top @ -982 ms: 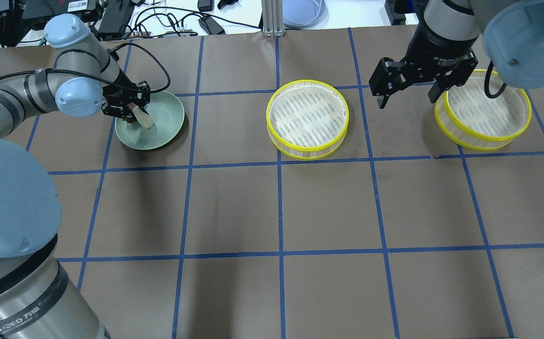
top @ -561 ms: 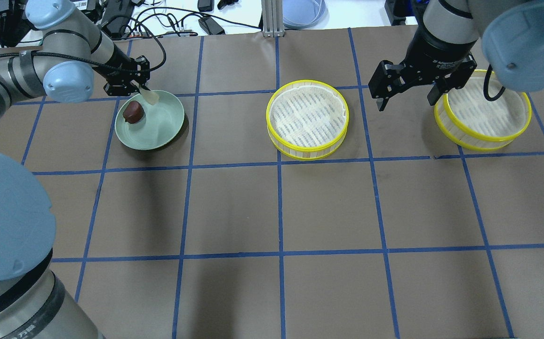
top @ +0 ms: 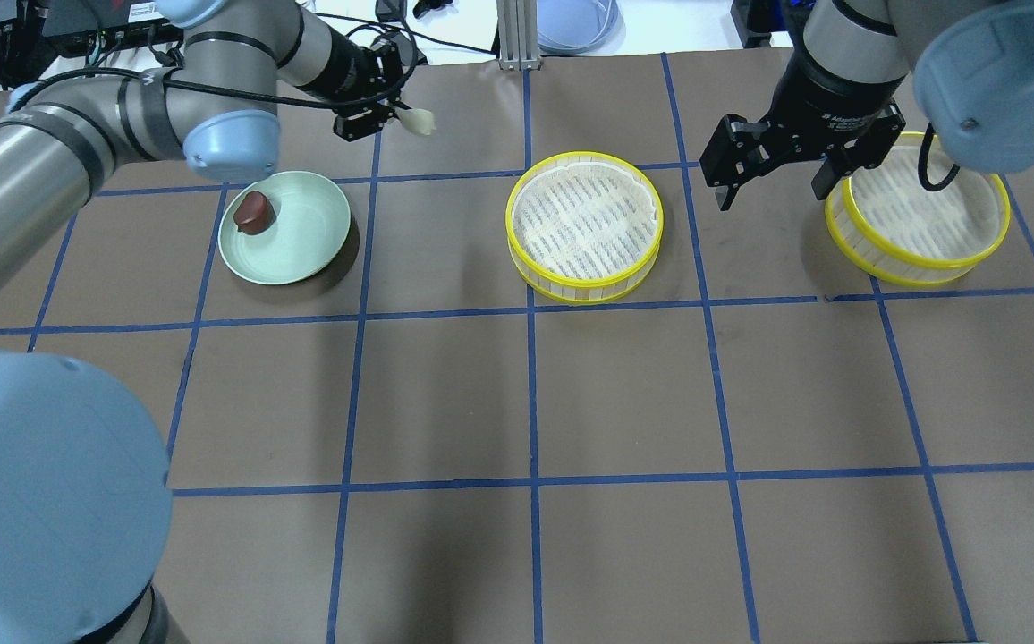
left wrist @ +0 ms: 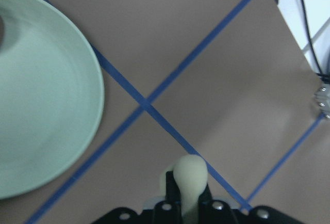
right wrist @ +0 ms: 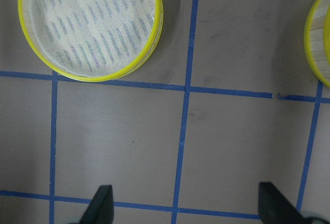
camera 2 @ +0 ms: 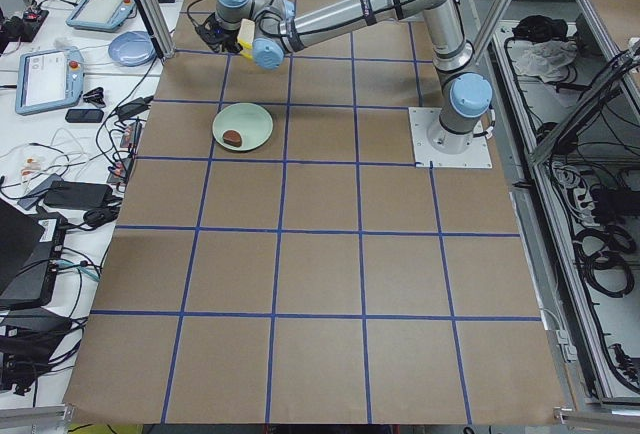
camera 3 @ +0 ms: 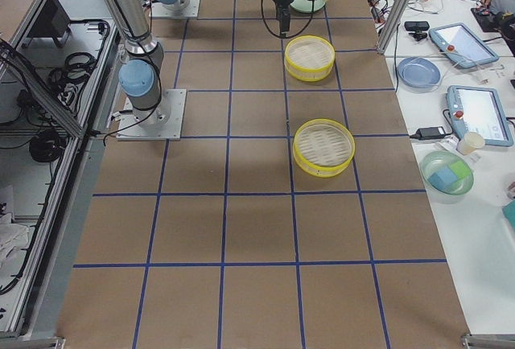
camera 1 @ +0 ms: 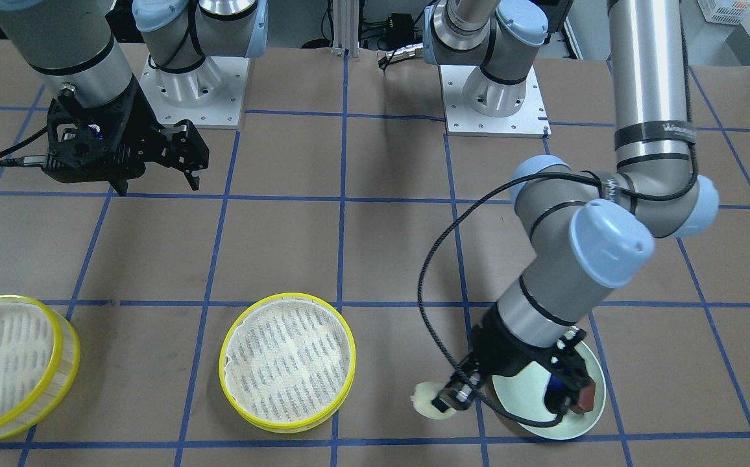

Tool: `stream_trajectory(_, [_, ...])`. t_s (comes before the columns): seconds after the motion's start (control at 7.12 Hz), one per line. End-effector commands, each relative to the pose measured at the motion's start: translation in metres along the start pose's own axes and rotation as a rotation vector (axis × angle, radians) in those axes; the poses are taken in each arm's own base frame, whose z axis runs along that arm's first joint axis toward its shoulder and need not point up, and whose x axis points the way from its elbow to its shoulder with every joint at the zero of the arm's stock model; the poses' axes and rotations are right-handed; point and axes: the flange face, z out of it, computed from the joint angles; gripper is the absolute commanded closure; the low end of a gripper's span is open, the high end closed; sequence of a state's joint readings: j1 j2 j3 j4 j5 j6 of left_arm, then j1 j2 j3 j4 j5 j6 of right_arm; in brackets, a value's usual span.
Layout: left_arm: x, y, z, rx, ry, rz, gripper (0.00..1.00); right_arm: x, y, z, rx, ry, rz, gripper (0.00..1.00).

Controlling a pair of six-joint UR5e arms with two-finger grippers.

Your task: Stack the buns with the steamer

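A: Progress? Go from the left.

B: Far left, dark bun [top: 254,211] lies on the green plate [top: 289,279], untouched. Just right of that, left gripper [top: 398,114] is clamped on the cream bun [top: 419,121], off the table, short of the middle steamer tier [top: 585,288].

A: Tiers?

B: Both liners are bare (no bun in either). Right gripper [top: 773,192] is spread wide, holding nothing, between the middle tier and the right tier [top: 927,265], which are well apart.

A: What's left?

B: Nearly all, I'd say: seat both buns, then stack the tiers.

Overhead looks forward-down; front faces robot, steep; wrists close, downward. Overhead, left wrist share plate [top: 302,255].
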State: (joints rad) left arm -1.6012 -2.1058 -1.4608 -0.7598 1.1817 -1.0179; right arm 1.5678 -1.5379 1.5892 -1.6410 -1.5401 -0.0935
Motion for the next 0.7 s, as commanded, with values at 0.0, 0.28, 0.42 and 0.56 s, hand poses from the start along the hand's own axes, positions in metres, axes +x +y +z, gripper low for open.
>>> stream_trajectory(0.0, [0.006, 0.064, 0.044, -0.068, 0.004, -0.087, 1.00, 0.000, 0.001, -0.001, 0.001, 0.000, 0.000, 0.01])
stream_trajectory(0.28, [-0.015, 0.120, 0.081, -0.111, -0.072, -0.069, 1.00, 0.001, 0.001, -0.001, 0.001, 0.002, 0.003, 0.01])
stream_trajectory(0.42, [-0.025, 0.130, 0.091, -0.125, -0.098, -0.071, 1.00, 0.001, 0.001, -0.001, 0.001, 0.002, 0.003, 0.01])
stream_trajectory(0.56, [-0.029, 0.130, 0.093, -0.127, -0.104, -0.084, 0.88, 0.001, 0.000, 0.000, -0.001, 0.002, 0.002, 0.01])
